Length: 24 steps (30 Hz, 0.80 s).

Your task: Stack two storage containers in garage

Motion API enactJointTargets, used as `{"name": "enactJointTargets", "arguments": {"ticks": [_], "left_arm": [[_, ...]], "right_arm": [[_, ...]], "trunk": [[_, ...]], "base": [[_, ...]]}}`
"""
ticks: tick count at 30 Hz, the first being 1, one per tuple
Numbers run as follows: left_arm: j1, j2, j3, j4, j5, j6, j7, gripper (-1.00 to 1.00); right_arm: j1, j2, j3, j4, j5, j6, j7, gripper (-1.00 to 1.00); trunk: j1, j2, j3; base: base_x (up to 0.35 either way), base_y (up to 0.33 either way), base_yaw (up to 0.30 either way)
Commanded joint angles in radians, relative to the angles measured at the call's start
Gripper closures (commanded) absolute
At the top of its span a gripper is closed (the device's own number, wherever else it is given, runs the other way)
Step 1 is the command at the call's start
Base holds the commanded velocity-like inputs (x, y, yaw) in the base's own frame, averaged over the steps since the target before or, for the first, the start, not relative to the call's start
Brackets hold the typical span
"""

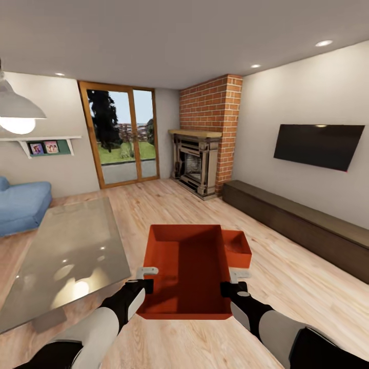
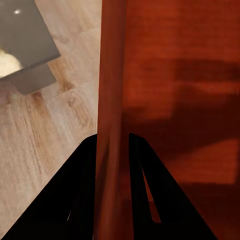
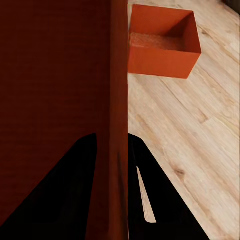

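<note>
Two storage containers (image 1: 187, 266) (image 1: 239, 248), two pincers (image 1: 147, 279) (image 1: 234, 282), one glass table (image 1: 61, 256), one TV (image 1: 318, 145), one fireplace (image 1: 197, 164).

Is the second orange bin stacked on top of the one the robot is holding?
No, the second storage container sits on the wood plank floor beside the held container, not on it.

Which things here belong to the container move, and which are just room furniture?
Job:
- held storage container, left gripper and right gripper clamped on its side walls
- second storage container, on the wood floor

Bystanders:
- glass table
- fireplace
- TV
- low cabinet
- blue sofa
</note>
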Motion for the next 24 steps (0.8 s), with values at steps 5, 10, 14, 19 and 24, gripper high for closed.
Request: {"name": "enactJointTargets", "arguments": {"ticks": [5, 10, 14, 19, 24], "left_arm": [[-0.001, 0.009, 0.004, -0.002, -0.018, 0.008, 0.033, 1.00], [-0.001, 0.009, 0.005, -0.002, -0.018, 0.008, 0.032, 1.00], [-0.001, 0.009, 0.005, -0.002, -0.018, 0.008, 0.032, 1.00], [-0.001, 0.009, 0.004, -0.002, -0.018, 0.008, 0.032, 1.00], [-0.001, 0.009, 0.004, -0.002, -0.018, 0.008, 0.032, 1.00]], "right_arm": [[-0.001, -0.025, -0.003, 0.004, -0.008, -0.006, -0.006, 1.00], [-0.001, -0.025, -0.003, 0.004, -0.008, -0.006, -0.007, 1.00], [-0.001, -0.025, -0.003, 0.003, -0.008, -0.006, -0.007, 1.00], [-0.001, -0.026, -0.003, 0.004, -0.008, -0.006, -0.007, 1.00], [-0.001, -0.025, -0.003, 0.004, -0.008, -0.006, -0.007, 1.00]], "trunk": [[0.000, -0.002, -0.002], [0.000, -0.002, -0.002], [0.000, -0.002, -0.002], [0.000, -0.002, -0.002], [0.000, -0.002, -0.002]], "base": [[0.000, 0.000, 0.274], [0.000, 0.000, 0.274], [0.000, 0.000, 0.274], [0.000, 0.000, 0.274], [0.000, 0.000, 0.274]]}}
